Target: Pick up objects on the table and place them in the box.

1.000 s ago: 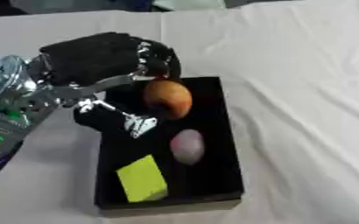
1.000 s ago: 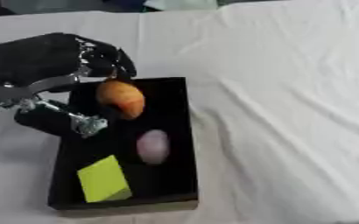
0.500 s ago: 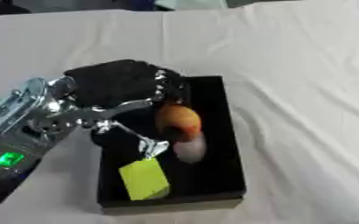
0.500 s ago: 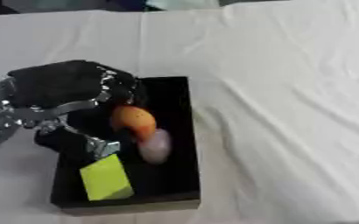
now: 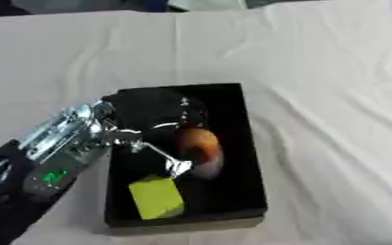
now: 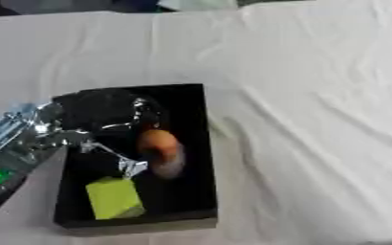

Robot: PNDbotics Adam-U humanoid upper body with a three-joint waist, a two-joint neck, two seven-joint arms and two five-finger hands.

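The left hand (image 5: 153, 115) reached from the lower left into the black box (image 5: 248, 143), which lay on a table covered by a white cloth (image 5: 325, 86). The hand was over the box's far half, its dark fingers curled down around the top of an orange fruit (image 5: 198, 146); the thumb (image 5: 162, 160), silver at its tip, lay beside the fruit's left side. Whether the fruit rested on the box floor could not be told. A yellow-green block (image 5: 156, 197) lay in the near left part of the box, just beside the thumb tip but apart from the fruit.

The left eye view showed the fruit as one orange-red body shading paler at its lower end. The right eye view showed a pale, blurred patch (image 6: 169, 165) directly below the orange part; whether this was a separate thing could not be told. A green light (image 5: 52, 176) showed on the forearm in both views. The right hand appeared in neither view.
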